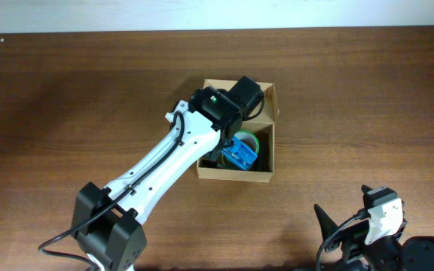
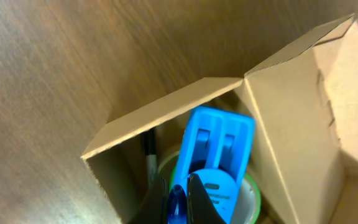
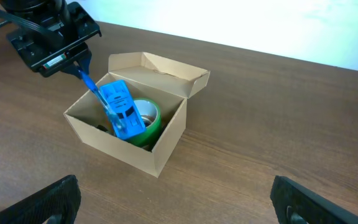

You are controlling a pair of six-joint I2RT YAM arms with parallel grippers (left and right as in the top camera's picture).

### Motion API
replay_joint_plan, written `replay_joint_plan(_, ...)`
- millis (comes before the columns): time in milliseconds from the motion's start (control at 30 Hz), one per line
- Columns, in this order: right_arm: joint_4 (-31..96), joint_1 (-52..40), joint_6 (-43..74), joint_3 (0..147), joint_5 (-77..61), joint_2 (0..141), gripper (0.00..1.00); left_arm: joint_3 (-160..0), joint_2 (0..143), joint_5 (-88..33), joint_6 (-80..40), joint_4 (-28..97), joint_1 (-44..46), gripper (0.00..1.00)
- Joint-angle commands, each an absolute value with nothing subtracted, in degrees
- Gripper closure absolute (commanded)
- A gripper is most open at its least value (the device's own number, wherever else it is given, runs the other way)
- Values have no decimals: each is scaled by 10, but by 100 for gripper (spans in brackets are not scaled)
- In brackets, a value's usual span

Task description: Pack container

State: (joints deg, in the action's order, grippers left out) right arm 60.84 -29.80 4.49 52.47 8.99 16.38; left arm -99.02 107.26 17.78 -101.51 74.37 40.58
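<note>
**Left tool over the open box, thin blue pen pinched between its fingers**

The dark wood desk (image 1: 66, 90) carries one tan cardboard container (image 1: 236, 175) near its middle, rectangular and plain-sided, with its hinged flap lid standing open at the far side. The white left arm (image 1: 164, 158) reaches diagonally across to it. The box therefore sits straight beneath that arm's wrist, while the right arm waits well apart at the near right corner. Inside, a green tape roll (image 3: 151, 118) lies flat against the right-hand wall. A flat blue case (image 3: 123, 106) leans tilted over the roll, its long axis sloping down from the left wall into the box. The left tool (image 2: 185, 199) is nearly closed, clamped on the pen's upper end. The right tool (image 3: 174, 180) is spread wide and holds nothing
</note>
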Motion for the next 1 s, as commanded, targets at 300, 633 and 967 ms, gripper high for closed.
replay_joint_plan(300,607,-295,50,524,97,162,1,-988,1088,203,-1021,737,419,98)
replay_joint_plan(633,606,-295,50,524,97,162,1,-959,1099,193,-1022,732,432,98)
replay_joint_plan(967,607,-295,50,524,97,162,1,-957,1099,180,-1021,729,432,98)
